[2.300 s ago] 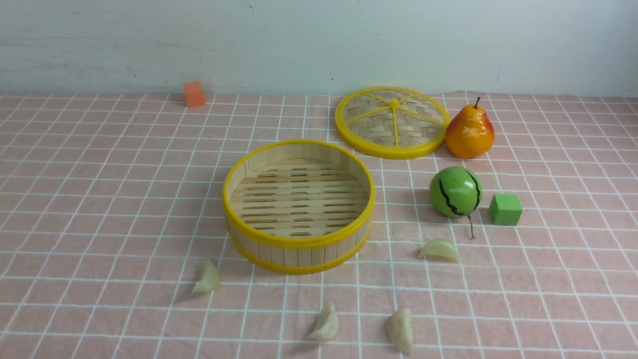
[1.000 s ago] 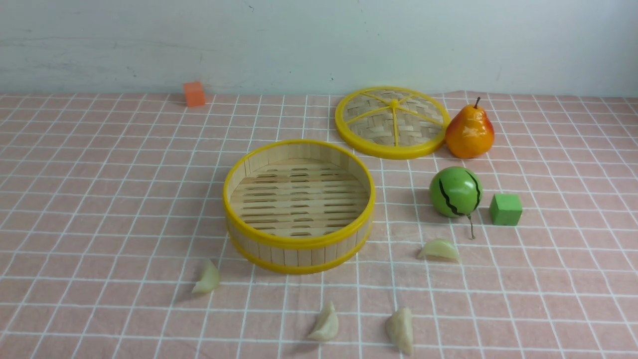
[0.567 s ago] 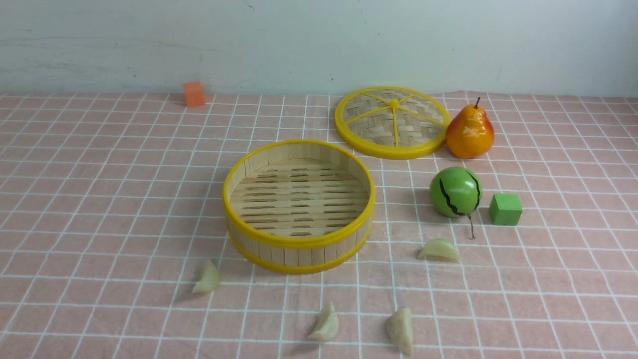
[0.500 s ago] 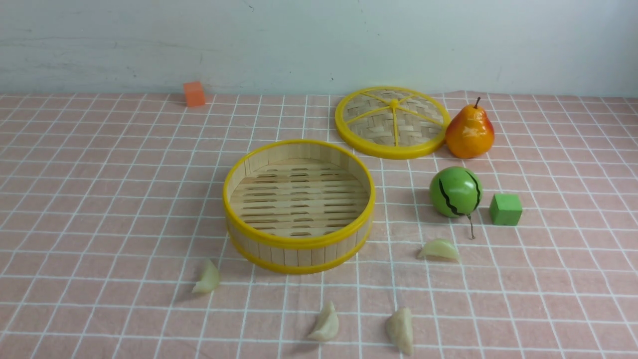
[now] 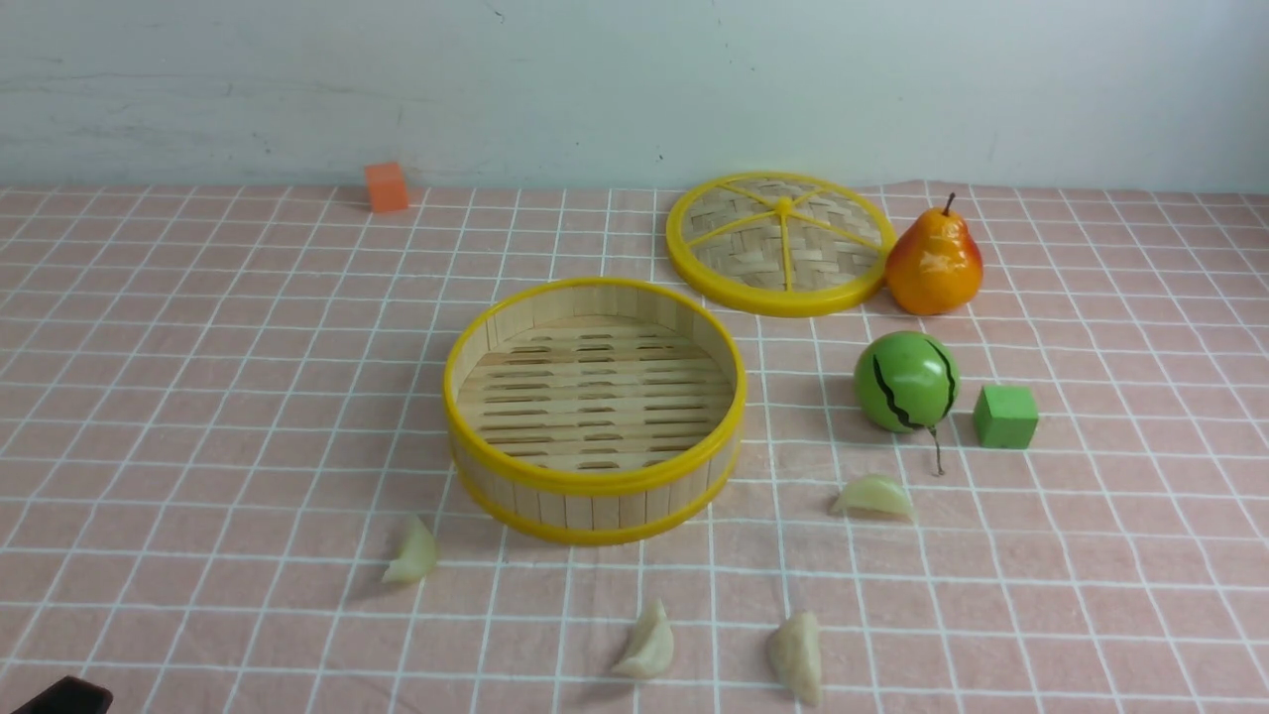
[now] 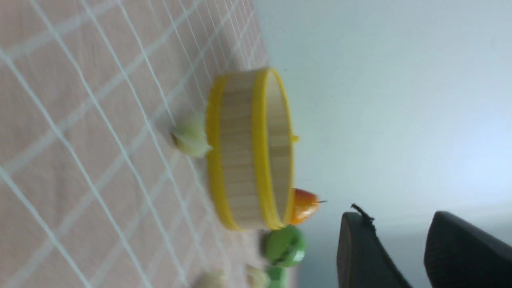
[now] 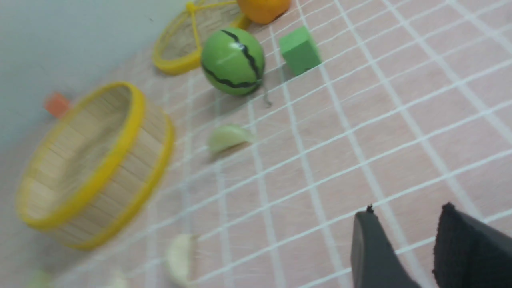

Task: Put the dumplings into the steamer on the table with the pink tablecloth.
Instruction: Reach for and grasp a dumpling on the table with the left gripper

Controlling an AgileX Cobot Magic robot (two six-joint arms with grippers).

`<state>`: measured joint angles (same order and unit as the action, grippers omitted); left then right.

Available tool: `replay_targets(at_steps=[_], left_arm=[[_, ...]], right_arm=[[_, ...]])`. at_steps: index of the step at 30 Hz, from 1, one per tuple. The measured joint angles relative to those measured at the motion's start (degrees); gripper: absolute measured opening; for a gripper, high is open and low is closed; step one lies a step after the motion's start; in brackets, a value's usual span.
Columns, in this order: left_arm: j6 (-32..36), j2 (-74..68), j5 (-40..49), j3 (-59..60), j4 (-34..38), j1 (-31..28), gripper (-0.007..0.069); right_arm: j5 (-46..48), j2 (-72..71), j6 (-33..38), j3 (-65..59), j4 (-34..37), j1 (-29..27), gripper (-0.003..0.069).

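Several pale dumplings lie on the pink tablecloth (image 5: 198, 397) in front of the empty steamer (image 5: 595, 501): one at its front left (image 5: 411, 552), two nearer me (image 5: 646, 642) (image 5: 796, 654) and one to its right (image 5: 872, 496). My left gripper (image 6: 396, 218) is open with nothing between its fingers, well back from the steamer (image 6: 248, 148) and the dumpling (image 6: 191, 138) beside it. A dark part of that arm (image 5: 61, 697) shows at the bottom left corner. My right gripper (image 7: 406, 212) is open and empty above the cloth, away from a dumpling (image 7: 228, 137).
The flat woven lid (image 5: 780, 243) lies behind the steamer to the right, with a pear (image 5: 934, 263) against it. A green ball (image 5: 905, 381) and a green cube (image 5: 1005, 416) stand right of the steamer. An orange cube (image 5: 386, 186) sits by the back wall.
A dark part of my left arm has come into the bottom left corner of the front view. The dumplings, steamer and other objects have not moved.
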<state>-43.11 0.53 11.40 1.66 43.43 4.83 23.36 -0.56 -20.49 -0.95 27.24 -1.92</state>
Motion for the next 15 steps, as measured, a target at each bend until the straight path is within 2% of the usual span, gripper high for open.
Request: replay_targets(at_steps=[2, 5, 10, 15], left_arm=[[-2.06, 0.00, -0.32, 0.00, 4.30, 0.00, 0.0238], [-2.88, 0.00, -0.39, 0.00, 5.76, 0.00, 0.0238], [-2.43, 0.00, -0.33, 0.00, 6.01, 0.00, 0.0238], [9.60, 0.00, -0.02, -1.82, 5.95, 0.00, 0.0238]], right_arm=[[0.27, 0.00, -5.32, -0.36, 10.89, 0.00, 0.0239], [0.44, 0.00, -7.92, -0.44, 18.34, 0.00, 0.0239], [0.49, 0.00, -5.84, -0.44, 17.66, 0.00, 0.0239], [0.99, 0.00, -0.05, -0.44, 16.11, 0.00, 0.0239]])
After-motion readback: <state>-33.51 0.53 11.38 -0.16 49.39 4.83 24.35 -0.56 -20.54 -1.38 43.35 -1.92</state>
